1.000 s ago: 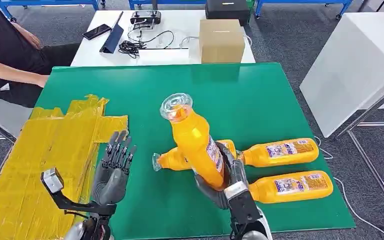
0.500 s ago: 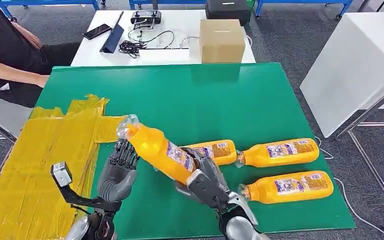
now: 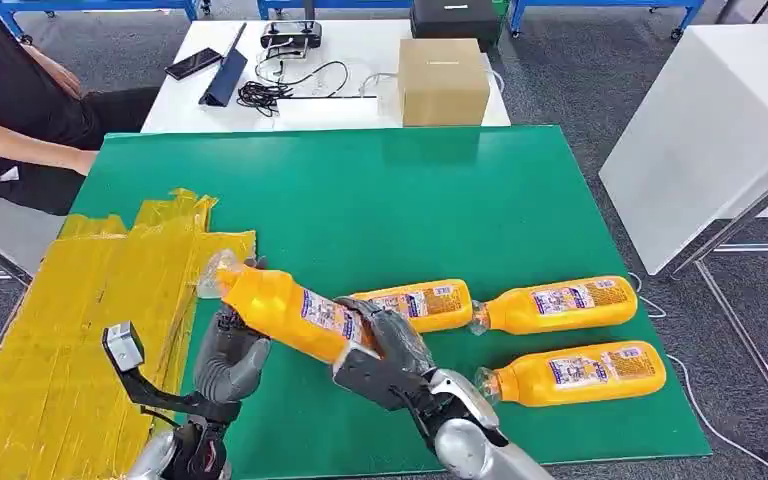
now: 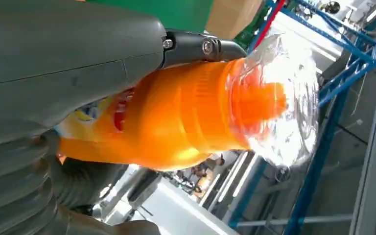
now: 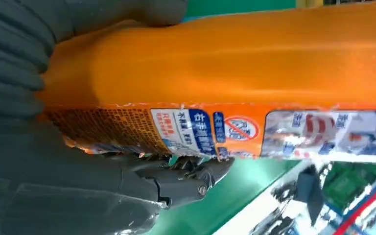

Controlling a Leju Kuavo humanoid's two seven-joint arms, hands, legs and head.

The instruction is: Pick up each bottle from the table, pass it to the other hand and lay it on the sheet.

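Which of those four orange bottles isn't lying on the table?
The bottle in the right hand, cap reaching the left hand. The other three lie on the green table.

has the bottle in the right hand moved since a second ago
Yes. The held bottle has tipped from nearly upright to lying over, its cap end swung toward the yellow sheet and into the left hand, while the right hand grips its base.
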